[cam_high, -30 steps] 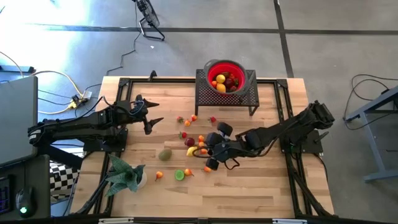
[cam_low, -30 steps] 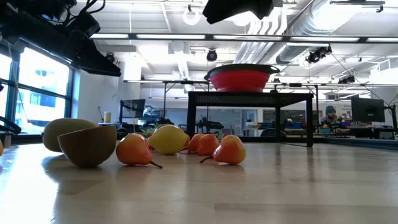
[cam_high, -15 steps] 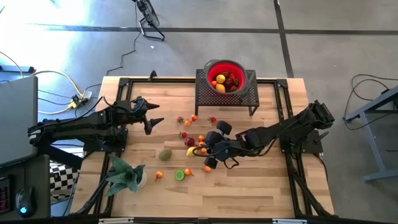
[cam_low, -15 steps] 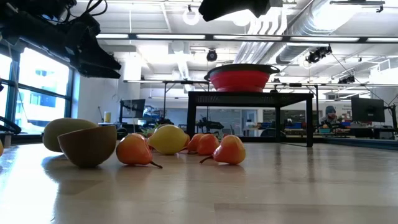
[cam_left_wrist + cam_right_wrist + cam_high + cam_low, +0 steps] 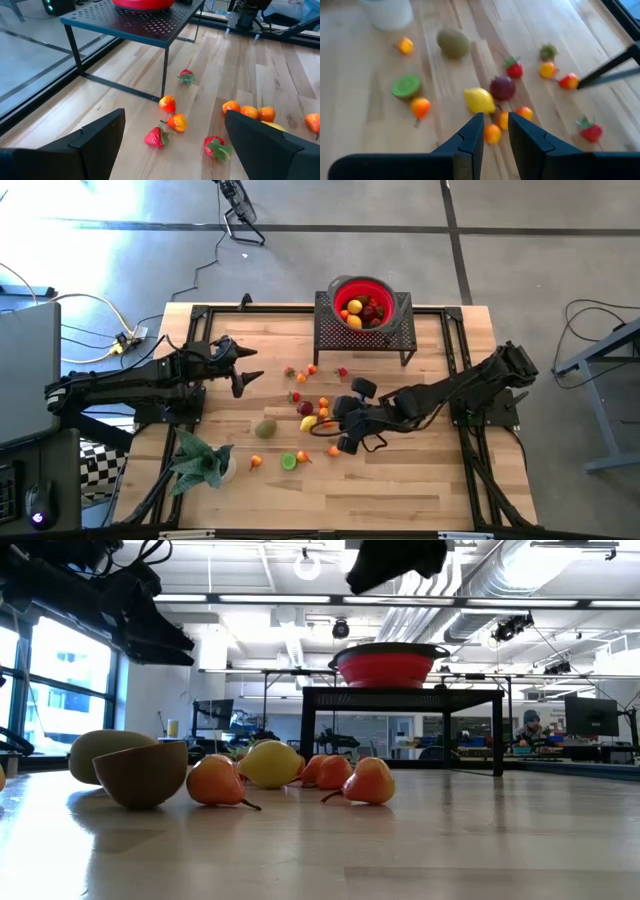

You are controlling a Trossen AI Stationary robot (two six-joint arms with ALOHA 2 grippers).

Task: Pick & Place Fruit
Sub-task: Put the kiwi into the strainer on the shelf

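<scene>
Dark, nearly pressed-together and empty, the right gripper (image 5: 333, 423) has slid slightly away from frame centre, over the fruit (image 5: 309, 422), while the left gripper (image 5: 247, 364) waits spread at upper left.

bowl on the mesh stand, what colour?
Red bowl with a grey rim, on the black stand; clearest in the high view.

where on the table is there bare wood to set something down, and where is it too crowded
Free patches on the table: the whole front strip below the lime half, and the back left corner between the left claw and the black stand. Crowded: the centre, where loose fruit lies around the lemon with the right claw over it.
</scene>
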